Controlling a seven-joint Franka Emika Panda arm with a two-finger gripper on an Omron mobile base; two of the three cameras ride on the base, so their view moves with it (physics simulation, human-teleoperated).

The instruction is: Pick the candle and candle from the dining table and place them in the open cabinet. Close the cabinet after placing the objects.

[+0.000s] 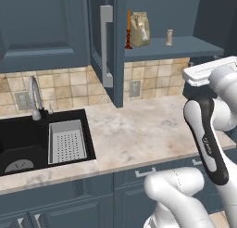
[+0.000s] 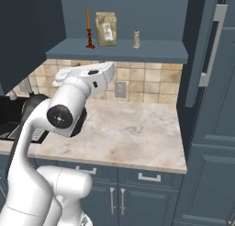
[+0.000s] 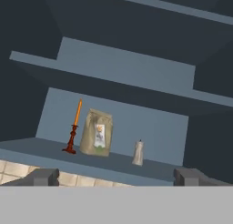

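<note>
Open cabinet (image 3: 118,73): red candle (image 3: 74,127), paper bag (image 3: 96,139), grey candle (image 3: 138,153) standing left to right; gripper (image 3: 116,176) wide open, empty.

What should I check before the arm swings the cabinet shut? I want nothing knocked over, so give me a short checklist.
1. Red candle upright on the shelf: ok.
2. Grey-beige candle on the shelf, right of the paper bag: ok.
3. Gripper open and holding nothing: ok.
4. Gripper back from the shelf edge: ok.
5. Left door closed: not ok, stands open.
6. Right door closed: not ok.
</note>
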